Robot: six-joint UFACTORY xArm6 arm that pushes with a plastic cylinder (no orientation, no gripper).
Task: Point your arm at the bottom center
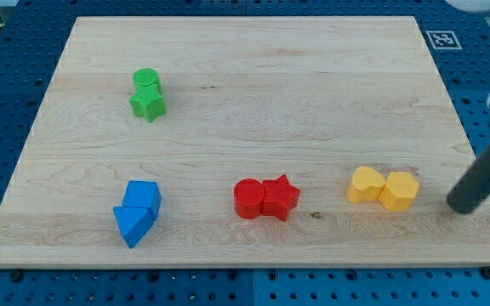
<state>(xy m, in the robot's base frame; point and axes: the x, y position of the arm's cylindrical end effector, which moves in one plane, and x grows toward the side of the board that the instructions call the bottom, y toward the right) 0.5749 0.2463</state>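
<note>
My tip (461, 206) touches the wooden board (253, 76) near its right edge, low in the view. It stands just right of two yellow blocks: a yellow heart (399, 190) and a second yellow block (367, 184), touching each other. A red cylinder (248, 198) and a red star (279, 196) sit side by side at the bottom centre, well left of the tip. A blue cube (143, 197) and a blue triangle (133, 223) lie at the bottom left. A green cylinder (145, 81) and a green star (148, 104) lie at the upper left.
The board rests on a blue perforated table (483, 51). A black-and-white marker tag (441, 39) lies off the board's top right corner. The rod's shaft (487, 166) rises to the right edge of the view.
</note>
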